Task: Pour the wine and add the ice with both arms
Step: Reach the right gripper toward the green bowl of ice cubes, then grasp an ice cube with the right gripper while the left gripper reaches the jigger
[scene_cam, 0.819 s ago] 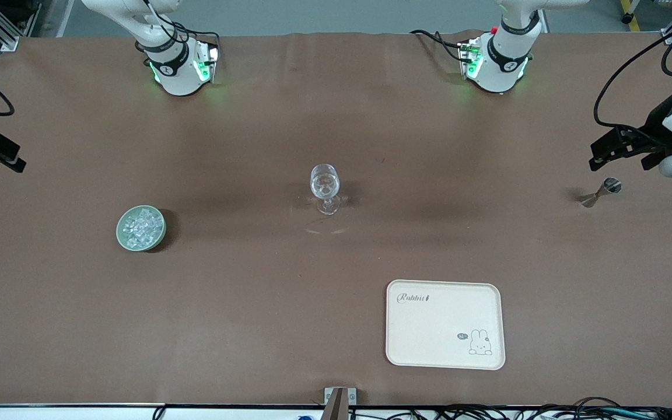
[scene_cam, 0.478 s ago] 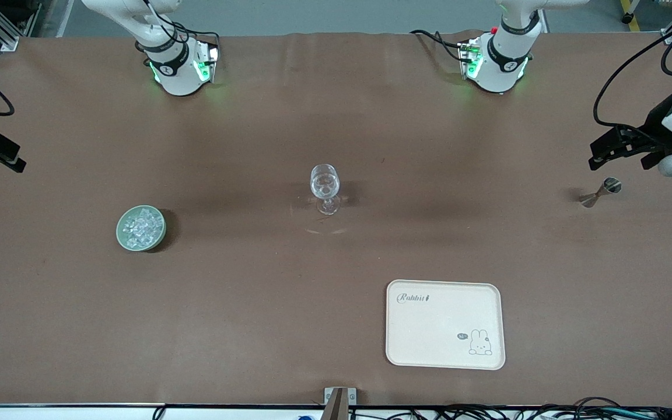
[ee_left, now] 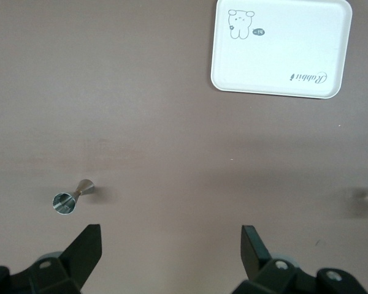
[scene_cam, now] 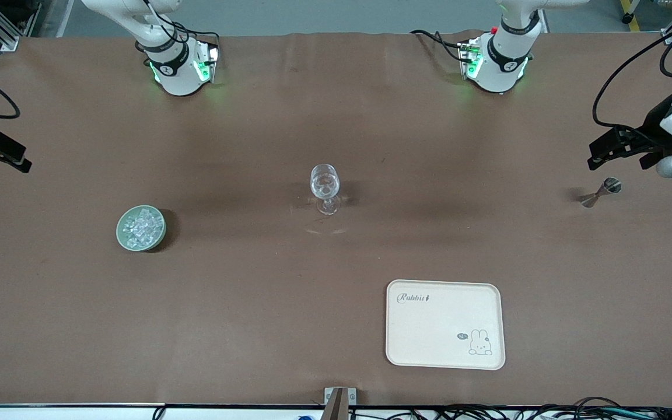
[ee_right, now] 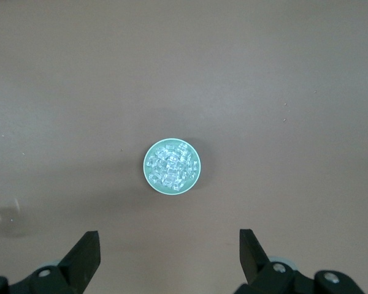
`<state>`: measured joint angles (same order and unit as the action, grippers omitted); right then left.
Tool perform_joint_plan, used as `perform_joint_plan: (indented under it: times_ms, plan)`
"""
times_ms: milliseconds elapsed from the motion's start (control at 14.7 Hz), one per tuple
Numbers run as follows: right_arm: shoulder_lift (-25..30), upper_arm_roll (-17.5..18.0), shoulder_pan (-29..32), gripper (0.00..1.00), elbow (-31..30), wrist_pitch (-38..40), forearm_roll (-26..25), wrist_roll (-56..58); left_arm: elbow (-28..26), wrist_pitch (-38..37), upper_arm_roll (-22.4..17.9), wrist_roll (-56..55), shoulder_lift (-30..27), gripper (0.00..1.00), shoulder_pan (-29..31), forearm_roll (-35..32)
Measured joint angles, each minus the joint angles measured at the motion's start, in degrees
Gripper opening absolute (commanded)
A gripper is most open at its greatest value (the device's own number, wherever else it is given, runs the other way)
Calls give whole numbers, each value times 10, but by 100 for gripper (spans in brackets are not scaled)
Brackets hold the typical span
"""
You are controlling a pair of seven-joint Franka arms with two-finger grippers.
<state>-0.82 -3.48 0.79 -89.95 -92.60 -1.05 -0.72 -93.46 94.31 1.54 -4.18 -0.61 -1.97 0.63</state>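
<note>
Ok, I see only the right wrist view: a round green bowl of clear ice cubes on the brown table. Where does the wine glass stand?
Observer: The clear stemmed wine glass stands upright mid-table, about midway between the two arms' ends.
Operator: Is there anything for measuring the wine?
Observer: Yes, a small steel hourglass-shaped jigger sits at the left arm's end of the table.
Operator: What does the left claw do?
Observer: The left claw hangs open over the table beside that jigger and holds nothing.
Operator: Anything else there?
Observer: A cream rectangular tray with a rabbit drawing lies nearer to the front camera than the glass.
</note>
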Motion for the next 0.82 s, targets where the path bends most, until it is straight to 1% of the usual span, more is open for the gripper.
perform_joint_plan:
  times_ms: [136,341,546,682,819]
  plan:
    - [-4,1,0,100,-34,-45,0,0,-5,-1,-13,0,2,100,2,0]
    - [-12,3,-2,100,-97,-123,0,0,-9,0,-48,1,16,100,3,0]
    - [-23,4,-3,100,-150,-177,0,0,-11,3,-78,1,33,100,3,0]
    - [-37,5,-5,100,-184,-223,0,0,-15,3,-98,-3,43,100,3,0]
    - [-58,6,-8,100,-220,-279,0,0,-25,3,-126,-10,52,100,4,0]
